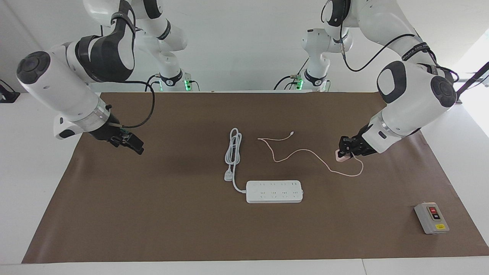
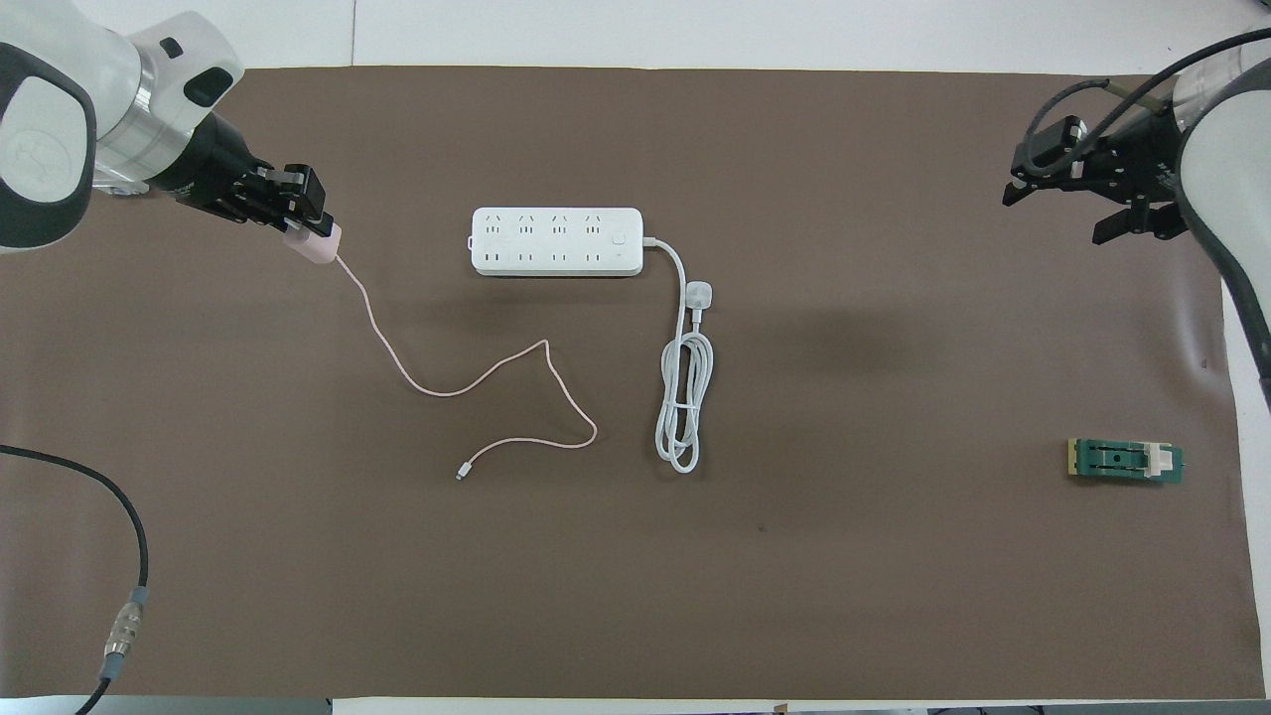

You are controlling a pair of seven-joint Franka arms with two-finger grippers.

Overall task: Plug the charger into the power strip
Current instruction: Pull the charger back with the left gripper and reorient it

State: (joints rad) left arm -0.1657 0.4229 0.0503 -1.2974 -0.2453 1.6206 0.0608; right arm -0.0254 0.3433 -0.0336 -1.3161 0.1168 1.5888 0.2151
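Pink and small, the charger point(image 1: 341, 154) is clamped in the closed left gripper point(image 1: 345, 147) at the left arm's end of the table, its thin cable point(image 2: 467, 382) trailing over the brown mat point(image 1: 172, 221). The power strip point(image 1: 274, 191) lies toward the table's middle, farther from the robots, its long axis running across the table, so the charger must travel sideways to its sockets. The right gripper point(image 1: 131, 143) moves with fingers wide, holding nothing, over the right arm's end.
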